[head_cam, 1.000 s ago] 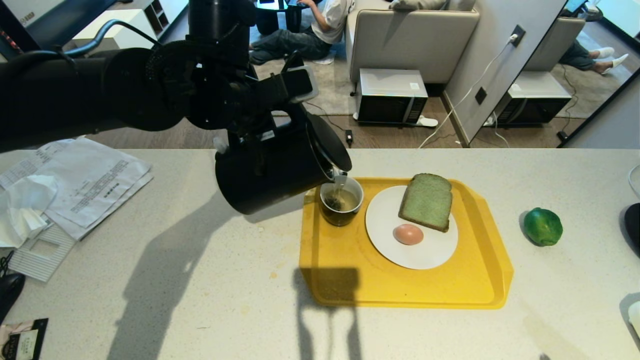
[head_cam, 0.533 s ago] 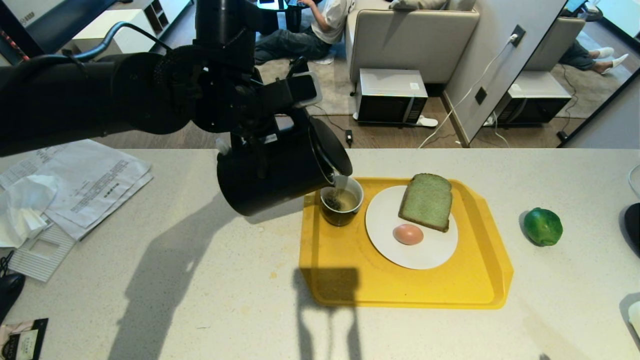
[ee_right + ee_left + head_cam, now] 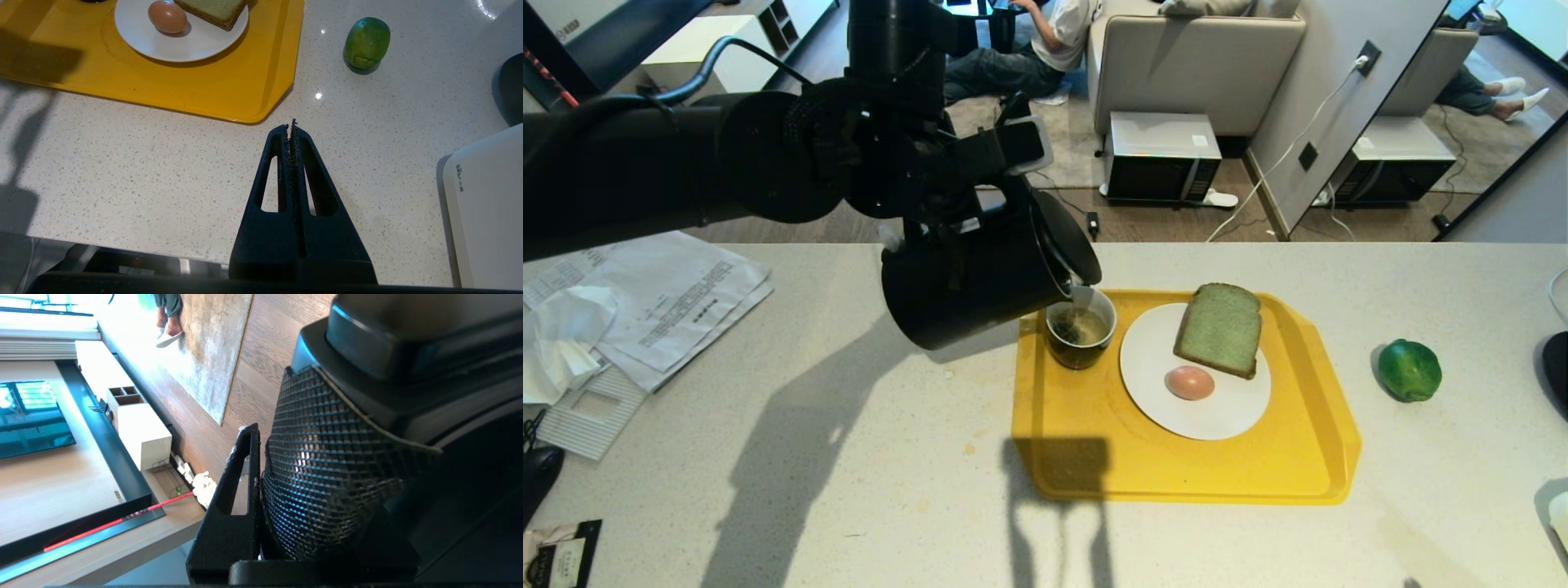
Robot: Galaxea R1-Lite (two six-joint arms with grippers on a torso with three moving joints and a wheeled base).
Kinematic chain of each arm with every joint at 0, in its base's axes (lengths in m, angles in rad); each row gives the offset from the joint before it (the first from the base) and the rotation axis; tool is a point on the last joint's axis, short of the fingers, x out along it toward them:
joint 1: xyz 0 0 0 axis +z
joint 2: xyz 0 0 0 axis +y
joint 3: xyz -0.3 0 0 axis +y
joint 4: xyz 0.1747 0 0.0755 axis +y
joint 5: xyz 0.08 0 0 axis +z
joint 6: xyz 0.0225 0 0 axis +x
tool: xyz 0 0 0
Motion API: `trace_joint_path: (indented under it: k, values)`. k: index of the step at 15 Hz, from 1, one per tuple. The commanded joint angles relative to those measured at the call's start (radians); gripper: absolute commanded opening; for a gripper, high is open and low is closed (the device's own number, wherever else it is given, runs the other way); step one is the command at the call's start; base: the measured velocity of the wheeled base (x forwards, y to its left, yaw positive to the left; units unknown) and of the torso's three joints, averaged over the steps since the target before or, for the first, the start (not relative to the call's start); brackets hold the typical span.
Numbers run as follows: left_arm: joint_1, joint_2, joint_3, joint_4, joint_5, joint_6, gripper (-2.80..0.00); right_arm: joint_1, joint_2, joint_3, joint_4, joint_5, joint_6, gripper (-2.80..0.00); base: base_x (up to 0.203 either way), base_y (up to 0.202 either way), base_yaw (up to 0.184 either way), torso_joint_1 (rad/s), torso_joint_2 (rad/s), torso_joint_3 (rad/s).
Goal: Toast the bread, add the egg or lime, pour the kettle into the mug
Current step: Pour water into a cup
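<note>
One tall matte black cylindrical kettle (image 3: 968, 282) tipped hard toward the right, spout directly over the short dark olive mug with white inside (image 3: 1081, 327). Mug parked in far-left corner of the yellow plastic tray (image 3: 1094, 441), already holding pale liquid and a dark clump, possibly a tea bag. Thin stream visible between spout and mug.

Pouring step in hand, probably near done. To do well: hold spout centred over mug mouth, keep tilt steady, no jerks; watch the liquid level against the rim; roll the kettle back upright before drawing away left, to avoid dribble on tray. Risk judged: overfill, or a splash onto the round white plate (image 3: 1176, 412) just right of the mug.

Left gripper (image 3: 947, 224) high above the counter, far-left of tray, partly closed and clamped on the kettle handle; one textured pad (image 3: 327, 465) seen close in the left wrist view, pressed against dark kettle parts. Right gripper (image 3: 291, 126) idle over the speckled pale stone counter (image 3: 849, 457) near the tray's near-right corner, fingers pressed together, holding nothing.

On plate: thick square slice of pale green bread with brown crust (image 3: 1219, 329) at far side, small pinkish-brown egg (image 3: 1189, 382) just near-left of it. Glossy bright green lime (image 3: 1410, 369) alone on counter, well right of tray.
</note>
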Motion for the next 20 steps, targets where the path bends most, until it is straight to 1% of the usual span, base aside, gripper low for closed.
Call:
trace_joint_path:
  k: [1, 5, 7, 10, 14, 17, 20]
  values:
    - [0.0, 0.002, 0.0, -0.002, 0.002, 0.006, -2.8, 0.0, 0.0, 0.002, 0.0, 0.001, -0.002, -2.8, 0.0, 0.0, 0.0, 0.0, 0.0, 0.0]
    - [-0.007, 0.002, 0.0, -0.003, -0.001, 0.001, -2.8, 0.0, 0.0, 0.002, 0.0, 0.001, -0.001, -2.8, 0.0, 0.0, 0.0, 0.0, 0.0, 0.0]
    - [-0.011, 0.001, 0.0, -0.004, -0.004, -0.013, -2.8, 0.0, 0.0, 0.002, 0.0, 0.001, -0.001, -2.8, 0.0, 0.0, 0.0, 0.0, 0.0, 0.0]
    - [-0.014, -0.003, 0.002, -0.023, -0.01, -0.097, -2.8, 0.0, 0.0, 0.002, 0.0, 0.001, -0.001, -2.8, 0.0, 0.0, 0.0, 0.0, 0.0, 0.0]
    - [-0.014, -0.007, 0.006, -0.073, -0.012, -0.155, -2.8, 0.001, 0.0, 0.002, 0.0, 0.001, -0.001, -2.8, 0.0, 0.0, 0.0, 0.0, 0.0, 0.0]
    - [-0.014, -0.014, 0.011, -0.074, -0.014, -0.192, -2.8, 0.001, 0.0, 0.002, 0.0, 0.001, -0.001, -2.8, 0.0, 0.0, 0.0, 0.0, 0.0, 0.0]
    - [-0.014, -0.021, 0.015, -0.075, -0.015, -0.21, -2.8, 0.001, 0.0, 0.002, 0.0, 0.001, -0.001, -2.8, 0.0, 0.0, 0.0, 0.0, 0.0, 0.0]
